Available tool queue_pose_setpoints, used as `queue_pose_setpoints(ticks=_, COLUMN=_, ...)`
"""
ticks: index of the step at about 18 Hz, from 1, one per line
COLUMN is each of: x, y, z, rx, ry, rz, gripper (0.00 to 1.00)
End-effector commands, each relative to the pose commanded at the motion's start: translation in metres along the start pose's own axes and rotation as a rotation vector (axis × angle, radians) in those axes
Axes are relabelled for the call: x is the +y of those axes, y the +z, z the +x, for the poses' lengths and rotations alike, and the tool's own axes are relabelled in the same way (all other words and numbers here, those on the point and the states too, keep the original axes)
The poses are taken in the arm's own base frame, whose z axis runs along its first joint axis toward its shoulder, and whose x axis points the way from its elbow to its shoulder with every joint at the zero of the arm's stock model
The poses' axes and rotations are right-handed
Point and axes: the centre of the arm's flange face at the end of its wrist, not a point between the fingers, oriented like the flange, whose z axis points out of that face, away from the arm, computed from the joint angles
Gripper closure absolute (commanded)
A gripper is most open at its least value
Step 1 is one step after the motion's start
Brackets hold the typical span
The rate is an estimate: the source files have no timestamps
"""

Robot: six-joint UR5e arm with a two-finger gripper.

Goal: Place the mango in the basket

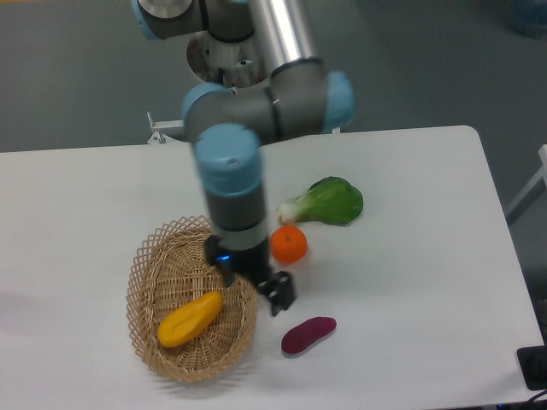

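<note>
Nearest the camera, the mango [190,319] lies loose on the floor of the wicker basket [147,272], to the left of and slightly below the jaws, while the purple vegetable [308,334] rests on the white tabletop [410,256] just below and right of them. The gripper [280,295] hangs beside the basket's right rim, holding nothing; its jaws are apart. Beyond it sit the orange [289,244] and then the leafy green vegetable [328,202]; no writing is readable.
</note>
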Motion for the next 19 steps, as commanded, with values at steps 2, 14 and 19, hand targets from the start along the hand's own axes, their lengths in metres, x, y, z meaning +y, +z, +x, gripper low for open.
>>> queue_pose_setpoints(ticks=2, x=0.022, y=-0.018, z=-0.016, rx=-0.010, ry=0.029, rz=-0.003, gripper=0.00)
queue_pose_setpoints(ticks=14, x=0.128, y=-0.068, z=-0.062, rx=-0.020, ry=0.181, rz=0.014, gripper=0.00)
queue_pose_setpoints(ticks=19, x=0.140, y=-0.077, z=-0.065, rx=-0.034, ry=0.166, rz=0.016, gripper=0.00)
